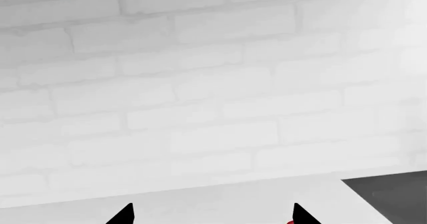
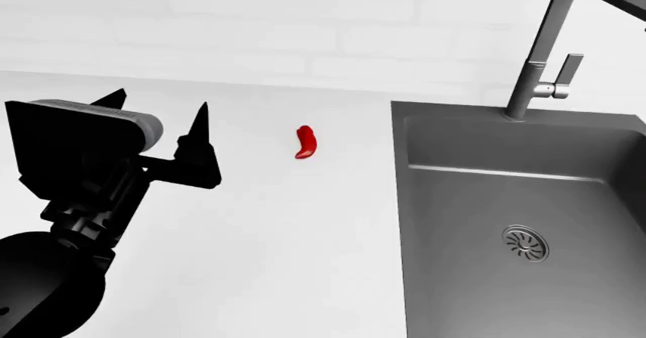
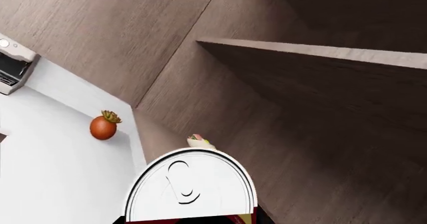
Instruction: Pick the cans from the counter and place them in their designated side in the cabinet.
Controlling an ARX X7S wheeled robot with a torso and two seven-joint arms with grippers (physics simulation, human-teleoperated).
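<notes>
A: Right wrist view: can (image 3: 191,186), grey lid up, fills the foreground before the cabinet shelf (image 3: 313,53). Right jaws hidden, grip unclear.
B: Left gripper (image 2: 159,119)?
A: Jaws spread, empty, over the bench (image 2: 272,232) near the chilli (image 2: 305,142).
B: Advice?
A: Keep the can upright, clear the shelf edge.

You've got a white counter (image 2: 283,262), dark grey sink (image 2: 525,202), red chilli pepper (image 2: 305,142), white brick wall (image 1: 200,83). Black left gripper (image 2: 156,111). Brown wood-grain cabinet (image 3: 300,108), orange-red persimmon (image 3: 103,126), can (image 3: 191,189) with pale grey lid.
</notes>
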